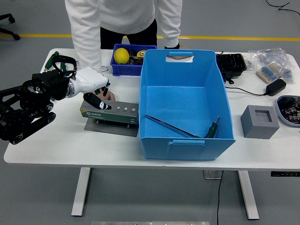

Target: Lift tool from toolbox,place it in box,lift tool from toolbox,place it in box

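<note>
1. I see the left hand (93, 89) at the left of the frame, its white shell low over the left end of the toolbox (109, 111), with the black arm trailing off toward the left edge.
2. Its dark fingers (96, 101) curl down onto the top of the toolbox; whether they are closed around a tool handle there I can't be sure, so I cannot tell its grip.
3. The toolbox is a green and grey holder with a row of round holes along its top, sitting on a grey plate just left of the blue box (186, 103).
4. Inside the blue box, at centre frame, one tool (185, 130) lies on the floor: a long thin shaft running diagonally to a green handle at the lower right corner.
5. A person in a white top stands at the top of the frame; one hand (108, 95) rests on the table just behind the toolbox, close beside my left hand.
6. A small blue bin (132, 68) with a yellow ball (122, 55) sits at the upper centre-left, touching the blue box's far left corner.
7. A grey block (259, 121) stands to the right of the blue box.
</note>
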Robot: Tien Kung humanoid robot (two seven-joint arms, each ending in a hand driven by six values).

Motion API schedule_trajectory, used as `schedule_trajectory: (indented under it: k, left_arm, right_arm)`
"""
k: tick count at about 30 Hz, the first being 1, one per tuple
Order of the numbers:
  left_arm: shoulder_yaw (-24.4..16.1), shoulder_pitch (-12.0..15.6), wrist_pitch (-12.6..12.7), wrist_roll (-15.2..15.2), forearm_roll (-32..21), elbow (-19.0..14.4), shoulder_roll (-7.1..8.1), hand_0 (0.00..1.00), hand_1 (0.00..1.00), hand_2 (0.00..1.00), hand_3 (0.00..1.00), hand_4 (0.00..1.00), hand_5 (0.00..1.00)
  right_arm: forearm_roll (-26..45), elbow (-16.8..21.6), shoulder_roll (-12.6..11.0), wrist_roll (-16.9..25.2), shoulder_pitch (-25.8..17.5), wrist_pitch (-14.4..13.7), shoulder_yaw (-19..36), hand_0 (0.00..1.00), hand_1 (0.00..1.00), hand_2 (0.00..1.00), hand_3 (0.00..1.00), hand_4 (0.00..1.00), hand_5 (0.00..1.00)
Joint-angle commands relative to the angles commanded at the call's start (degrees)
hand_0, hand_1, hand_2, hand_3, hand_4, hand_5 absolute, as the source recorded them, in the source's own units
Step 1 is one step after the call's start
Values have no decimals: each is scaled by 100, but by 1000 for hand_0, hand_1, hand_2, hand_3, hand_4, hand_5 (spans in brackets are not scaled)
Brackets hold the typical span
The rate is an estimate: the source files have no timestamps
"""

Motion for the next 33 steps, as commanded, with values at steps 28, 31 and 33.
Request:
schedule_trajectory:
  k: [28, 31, 33]
  left_arm:
    - [172, 7, -104, -24, -103, 150, -18, 542, 277, 237, 149, 851, 794]
    - [193, -1, -106, -28, -100, 159, -30, 542, 277, 237, 149, 851, 794]
    - [204, -1, -101, -32, -105, 170, -36, 542, 277, 237, 149, 851, 794]
  right_arm:
    - [-84, 2, 9, -15, -8, -11, 55, 731, 726, 787, 640, 885, 751]
    - [-105, 3, 10, -19, -8, -12, 67, 731, 726, 787, 640, 885, 751]
    - [-116, 3, 12, -21, -12, -14, 74, 731, 726, 787, 640, 885, 751]
